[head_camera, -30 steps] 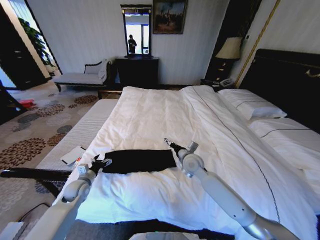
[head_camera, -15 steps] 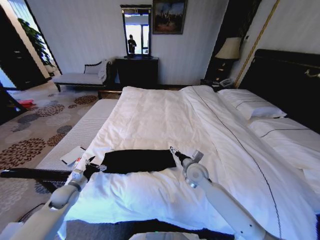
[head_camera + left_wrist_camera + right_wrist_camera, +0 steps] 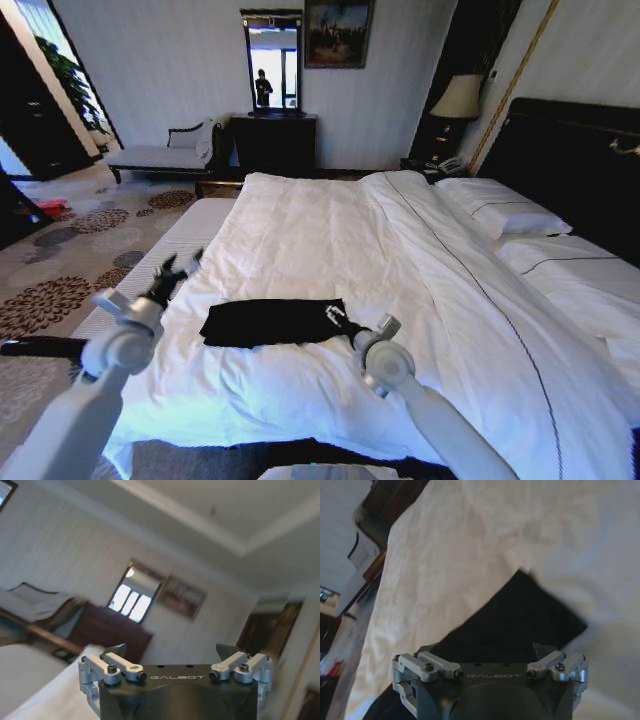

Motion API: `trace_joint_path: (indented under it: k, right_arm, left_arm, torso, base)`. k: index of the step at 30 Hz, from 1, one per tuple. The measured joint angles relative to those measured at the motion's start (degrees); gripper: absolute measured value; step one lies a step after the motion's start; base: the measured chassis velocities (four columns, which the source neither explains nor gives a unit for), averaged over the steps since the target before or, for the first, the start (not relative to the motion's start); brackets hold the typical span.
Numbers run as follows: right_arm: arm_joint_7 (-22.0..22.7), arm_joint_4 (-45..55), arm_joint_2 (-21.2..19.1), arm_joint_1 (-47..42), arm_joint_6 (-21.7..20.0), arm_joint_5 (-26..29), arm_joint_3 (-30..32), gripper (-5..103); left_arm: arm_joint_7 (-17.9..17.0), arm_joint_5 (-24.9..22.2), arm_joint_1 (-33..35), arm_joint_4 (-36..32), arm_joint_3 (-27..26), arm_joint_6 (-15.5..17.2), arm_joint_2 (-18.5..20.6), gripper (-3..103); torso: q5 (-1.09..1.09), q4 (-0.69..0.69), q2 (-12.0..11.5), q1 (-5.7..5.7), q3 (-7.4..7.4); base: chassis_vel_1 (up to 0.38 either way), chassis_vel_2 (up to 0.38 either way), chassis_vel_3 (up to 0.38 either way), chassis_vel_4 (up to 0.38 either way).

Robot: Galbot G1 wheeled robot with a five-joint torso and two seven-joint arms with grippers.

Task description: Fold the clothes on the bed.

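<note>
Black cotton, folded down to a flat oblong, lies on the white duvet (image 3: 330,230) of the bed (image 3: 560,130), near the foot edge closest to the robot: this is the T-shirt (image 3: 270,322), plain side up, no lettering showing. The right gripper (image 3: 337,321) sits at the shirt's right-hand end, its tips just over or touching the dark cloth; in the right wrist view the T-shirt (image 3: 520,620) spreads directly ahead of that gripper (image 3: 490,655), whose fingers stand apart with nothing between them. The left gripper (image 3: 178,272) is raised well clear of the bedding, up and to the left of the shirt's left end, aimed across the room; in the left wrist view that gripper (image 3: 172,655) has its fingers spread wide and empty, with the far wall and a framed picture (image 3: 182,596) beyond. As a judgement, the garment will be light, limp and quick to sag or unfold when lifted, and it should slide easily over the smooth duvet, so a pinch could also catch the bedding beneath. The best hold looks like the two short ends, or the corners there, pinched through all layers at once so the fold stays together.
</note>
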Motion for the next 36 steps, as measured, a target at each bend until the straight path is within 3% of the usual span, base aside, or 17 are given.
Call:
trace_joint_path:
  k: [4,9,16,18,25,28,30,32,33,34,36]
  right_arm:
    - [-0.1,-1.2,2.0,0.0,0.0,0.3,-1.0,100]
    - [-0.5,-4.9,6.9,0.8,1.2,0.4,-1.0,100]
    - [-1.2,-7.1,8.2,1.0,2.4,0.0,-0.2,101]
    - [-1.3,-7.2,8.0,0.8,2.7,0.0,0.5,95]
    - [-1.7,-8.3,8.1,0.4,4.6,-0.6,1.8,90]
    - [-1.6,-8.4,8.2,-0.3,5.1,-0.9,2.3,75]
    - [-1.6,-8.3,8.2,-0.6,5.1,-1.1,2.4,75]
    - [-1.6,-8.3,8.2,-1.1,5.1,-1.4,2.7,64]
    - [-1.6,-8.3,8.2,-1.2,5.1,-1.5,2.8,64]
    - [-1.6,-8.4,8.2,-1.4,5.2,-1.7,2.9,53]
    - [-1.6,-8.4,8.2,-1.6,5.2,-1.8,3.1,53]
  left_arm:
    - [-0.5,-3.6,-0.4,-3.8,-1.9,0.5,-1.2,100]
    - [-0.7,-2.1,1.9,-6.3,-2.7,0.8,-2.6,100]
    - [-0.6,0.2,2.5,-5.8,-2.3,0.9,-3.3,100]
    - [-0.6,0.8,2.2,-5.4,-1.9,0.9,-3.2,100]
    - [-0.5,2.3,1.9,-4.8,-1.1,0.8,-3.2,100]
    - [-0.4,2.8,1.9,-4.8,-1.0,0.8,-3.0,100]
    - [-0.4,2.9,1.9,-4.8,-1.0,0.8,-3.0,100]
    - [-0.4,3.1,2.1,-4.7,-1.0,0.8,-2.9,100]
    - [-0.4,3.2,2.1,-4.7,-1.0,0.8,-3.0,100]
    - [-0.4,3.6,2.3,-4.7,-1.0,0.8,-3.0,100]
    - [-0.4,3.9,2.4,-4.7,-0.9,0.8,-3.0,100]
  torso:
    - [0.01,0.00,0.0,-0.01,0.00]
    - [-0.01,0.02,0.0,0.00,0.01]
    - [0.00,-0.01,0.0,-0.01,0.01]
    - [0.00,-0.01,0.0,0.00,0.01]
    - [0.00,-0.01,0.0,0.00,0.00]
    - [0.00,0.00,0.0,0.00,0.01]
    - [0.01,-0.01,0.0,0.00,0.00]
    - [0.00,-0.01,0.0,0.00,0.01]
    - [0.00,-0.01,0.0,0.00,0.01]
    - [0.01,0.00,0.0,-0.01,0.00]
    - [0.00,0.00,0.0,0.00,0.00]
  base:
    - [0.000,0.000,0.000,0.000]
    - [0.000,0.000,0.000,0.000]
    - [0.000,0.000,0.000,0.000]
    - [0.000,0.000,0.000,0.000]
    - [0.000,0.000,0.000,0.000]
    - [0.000,0.000,0.000,0.000]
    - [0.000,0.000,0.000,0.000]
    - [0.000,0.000,0.000,0.000]
    - [0.000,0.000,0.000,0.000]
    - [0.000,0.000,0.000,0.000]
    - [0.000,0.000,0.000,0.000]
